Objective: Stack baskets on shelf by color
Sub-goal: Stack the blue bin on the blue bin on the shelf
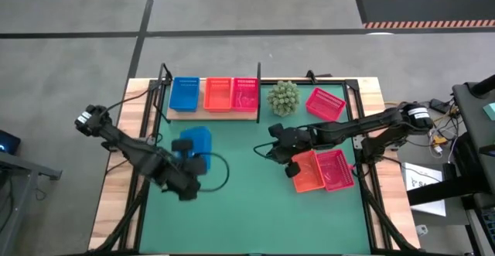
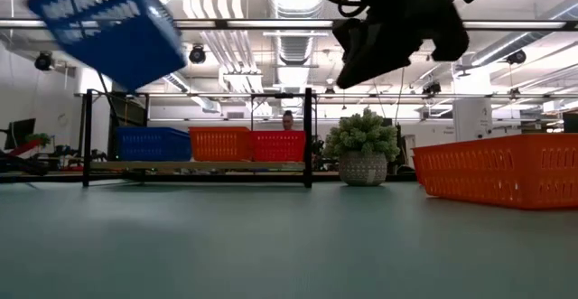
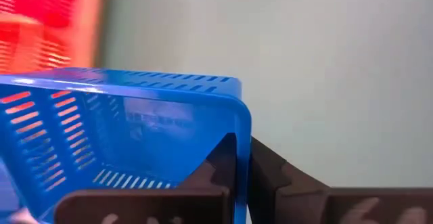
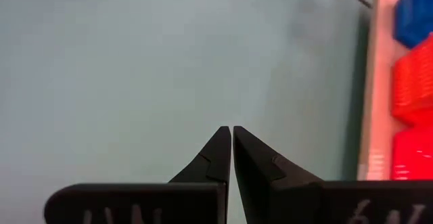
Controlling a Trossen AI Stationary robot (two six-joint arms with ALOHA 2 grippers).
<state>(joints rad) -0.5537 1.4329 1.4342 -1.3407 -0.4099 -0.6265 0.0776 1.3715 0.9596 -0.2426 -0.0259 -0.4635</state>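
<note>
My left gripper [image 1: 191,162] is shut on a blue basket [image 1: 193,141] and holds it in the air over the green mat, left of centre; in the low view the blue basket [image 2: 108,23] hangs tilted, high up. The shelf [image 1: 213,114] at the far edge carries a blue basket [image 1: 184,93], an orange basket [image 1: 218,93] and a red-pink basket [image 1: 245,93] side by side. My right gripper [image 1: 267,151] is shut on nothing and hovers above the mat's middle [image 4: 232,130]. An orange basket [image 1: 308,171] and a red-pink basket [image 1: 335,168] lie on the mat's right side; another red-pink basket [image 1: 325,103] lies just right of the plant. My left gripper [image 3: 242,143] pinches the blue basket's side wall at a rim corner [image 3: 242,119], one finger [image 3: 220,166] inside the basket and one finger [image 3: 270,173] outside. The basket is lifted clear of the mat and tilted.
A spiky green ball plant [image 1: 284,97] in a pot stands just right of the shelf's black end post [image 1: 258,74]. The orange basket [image 2: 501,168] fills the low view's right side. Bare green mat [image 1: 240,202] lies toward the near edge between the arms.
</note>
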